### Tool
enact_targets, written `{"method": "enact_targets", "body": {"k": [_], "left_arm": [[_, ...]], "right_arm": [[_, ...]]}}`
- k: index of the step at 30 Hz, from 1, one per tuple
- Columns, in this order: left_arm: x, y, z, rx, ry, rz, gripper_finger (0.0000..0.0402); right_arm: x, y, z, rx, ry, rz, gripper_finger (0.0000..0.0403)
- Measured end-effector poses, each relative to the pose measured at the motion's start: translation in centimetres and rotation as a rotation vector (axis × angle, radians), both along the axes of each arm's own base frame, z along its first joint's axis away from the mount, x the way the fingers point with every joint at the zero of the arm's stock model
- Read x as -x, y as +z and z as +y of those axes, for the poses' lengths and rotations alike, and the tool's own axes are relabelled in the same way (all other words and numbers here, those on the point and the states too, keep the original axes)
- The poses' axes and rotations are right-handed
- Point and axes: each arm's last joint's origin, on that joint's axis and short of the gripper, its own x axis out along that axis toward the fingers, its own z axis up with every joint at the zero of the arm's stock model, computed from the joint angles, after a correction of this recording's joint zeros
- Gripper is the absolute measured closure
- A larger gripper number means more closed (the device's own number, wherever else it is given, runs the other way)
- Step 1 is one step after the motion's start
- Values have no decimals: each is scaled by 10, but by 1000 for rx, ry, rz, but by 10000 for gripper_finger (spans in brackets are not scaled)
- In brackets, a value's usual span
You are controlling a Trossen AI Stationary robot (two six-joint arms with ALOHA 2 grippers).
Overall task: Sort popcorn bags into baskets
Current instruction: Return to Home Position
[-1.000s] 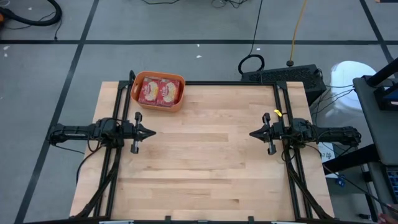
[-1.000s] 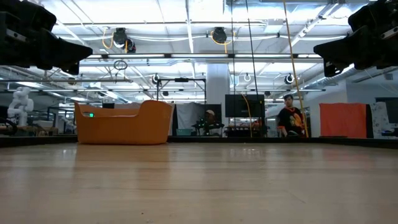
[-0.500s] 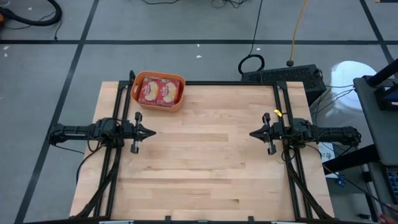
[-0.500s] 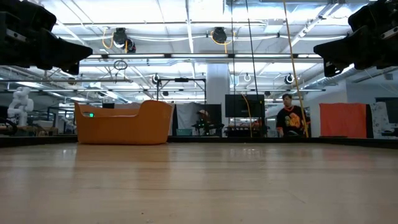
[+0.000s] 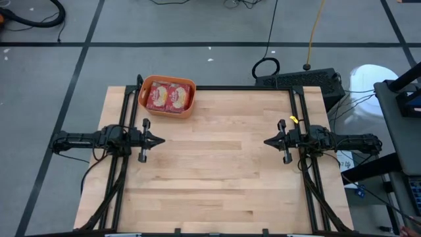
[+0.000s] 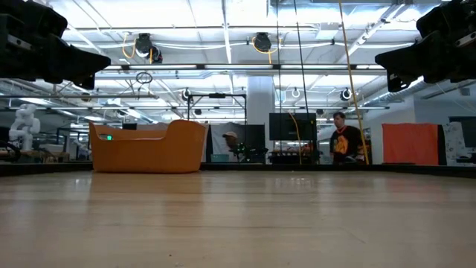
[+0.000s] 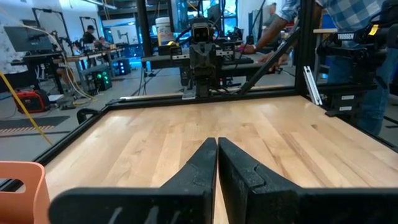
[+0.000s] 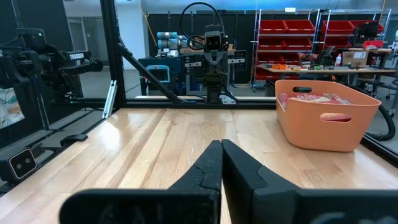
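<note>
- Tabletop (image 5: 217, 171): one, carrying one orange basket (image 5: 170, 114) at the high view's upper left.
- Popcorn bags (image 5: 160, 97): two show side by side on top inside the basket; any beneath are hidden. They are probably light, flat and slippery, best pinched across a short edge.
- Left gripper (image 5: 158, 139), mid-left, and right gripper (image 5: 268, 141), mid-right: jaws clenched on nothing.

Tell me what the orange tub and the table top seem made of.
The orange tub looks like matte moulded plastic: smooth one-piece walls, rounded corners, a cut-out handle. The table top looks like pale wood: joined strips with visible grain.
</note>
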Motion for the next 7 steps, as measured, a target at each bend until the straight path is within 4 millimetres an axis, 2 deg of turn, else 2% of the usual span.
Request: {"method": "enact_targets", "body": {"k": [7], "left_arm": [[0, 0, 0, -1, 0, 0, 380]], "right_arm": [[0, 0, 0, 0, 0, 0, 403]]}}
